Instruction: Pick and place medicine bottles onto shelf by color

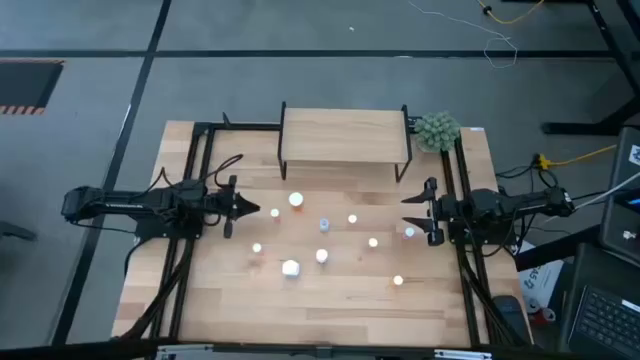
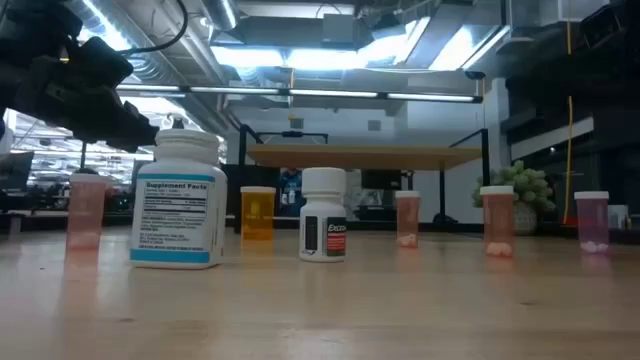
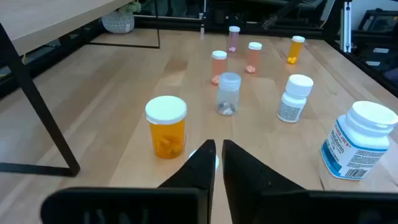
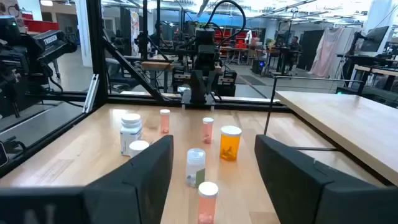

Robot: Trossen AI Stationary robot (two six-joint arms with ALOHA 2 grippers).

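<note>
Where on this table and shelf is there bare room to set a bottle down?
The light-wood shelf top is bare from end to end. The wooden tabletop is free along its near edge and left corner, below the small white-capped bottles. Those bottles crowd the middle, between the left gripper and right gripper.

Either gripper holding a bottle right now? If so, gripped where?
Nothing is held. The left gripper is shut on nothing, short of the orange bottle. The right gripper is open, its fingers apart with bottles ahead of them.
</note>
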